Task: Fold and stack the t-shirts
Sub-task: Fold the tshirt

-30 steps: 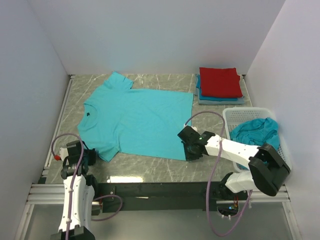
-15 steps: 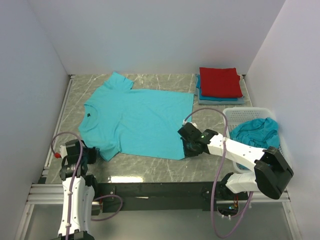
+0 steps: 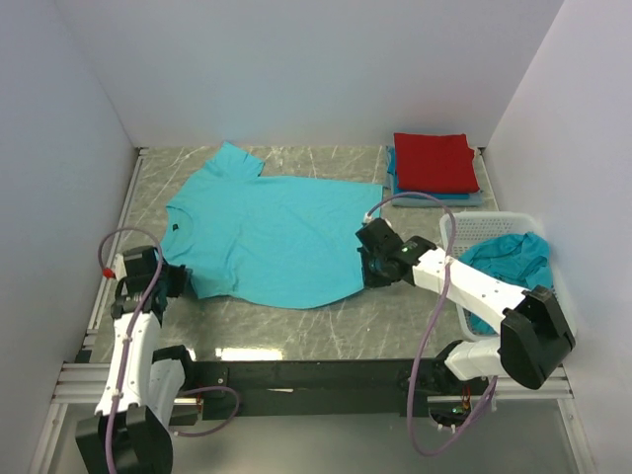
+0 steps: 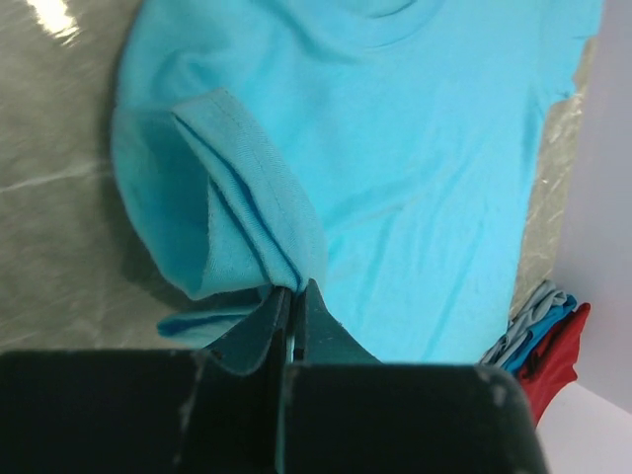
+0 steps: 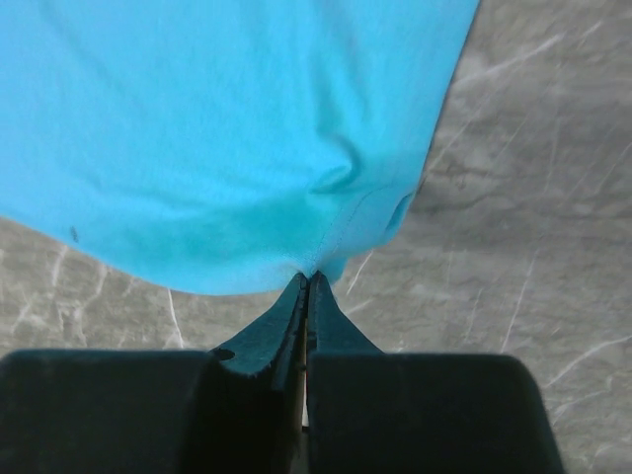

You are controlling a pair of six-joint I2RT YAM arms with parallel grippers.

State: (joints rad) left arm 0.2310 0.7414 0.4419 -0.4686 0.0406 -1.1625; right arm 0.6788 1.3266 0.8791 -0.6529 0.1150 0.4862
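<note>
The flat turquoise cotton t-shirt [image 3: 272, 237] lies spread on the grey marbled counter [image 3: 395, 321]. The left claw [image 4: 293, 296] is clenched on its folded-over near sleeve. The right claw [image 5: 306, 281] is clenched on its near hem corner.

I've pushed both tools farther from the bases: my left tool [image 3: 181, 280] and right tool [image 3: 367, 275] have lifted the turquoise t-shirt [image 3: 272, 232]'s near edge off the desk [image 3: 395, 321].
</note>
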